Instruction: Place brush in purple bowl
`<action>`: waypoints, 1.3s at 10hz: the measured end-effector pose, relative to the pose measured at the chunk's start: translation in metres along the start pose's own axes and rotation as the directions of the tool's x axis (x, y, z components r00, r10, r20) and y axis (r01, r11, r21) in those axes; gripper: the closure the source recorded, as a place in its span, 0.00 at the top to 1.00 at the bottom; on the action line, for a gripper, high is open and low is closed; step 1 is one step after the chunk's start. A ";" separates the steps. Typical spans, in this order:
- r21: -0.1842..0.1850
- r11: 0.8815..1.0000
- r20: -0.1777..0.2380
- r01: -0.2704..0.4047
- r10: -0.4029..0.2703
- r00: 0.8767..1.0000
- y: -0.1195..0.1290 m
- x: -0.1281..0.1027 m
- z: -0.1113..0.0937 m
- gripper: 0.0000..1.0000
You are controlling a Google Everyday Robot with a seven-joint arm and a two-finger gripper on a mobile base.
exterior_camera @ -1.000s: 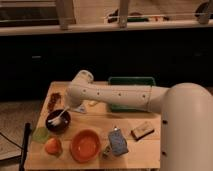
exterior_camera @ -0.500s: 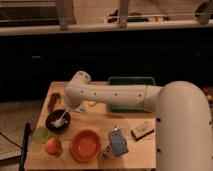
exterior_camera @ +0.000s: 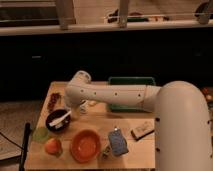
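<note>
Placement stage, essentially complete. The brush (exterior_camera: pixel 61 120) lies inside the purple bowl (exterior_camera: pixel 52 118), white handle resting over the rim. The tool (exterior_camera: pixel 80 106), jaws open and empty, hangs just beside the bowl; only withdrawal appears left.

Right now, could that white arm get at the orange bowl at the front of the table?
Probably yes. The gripper hangs beside the purple bowl, where the brush lies, and the orange bowl sits just in front, uncovered from above.

light: dim, warm | background: near-black | focus: soft, blurry throughout
</note>
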 end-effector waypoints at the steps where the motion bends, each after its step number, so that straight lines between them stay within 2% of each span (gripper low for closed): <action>1: 0.000 1.000 0.000 -0.001 0.001 1.000 0.000 0.001 0.000 0.80; 13: 0.005 1.000 0.020 0.020 -0.020 1.000 0.002 -0.001 -0.009 0.80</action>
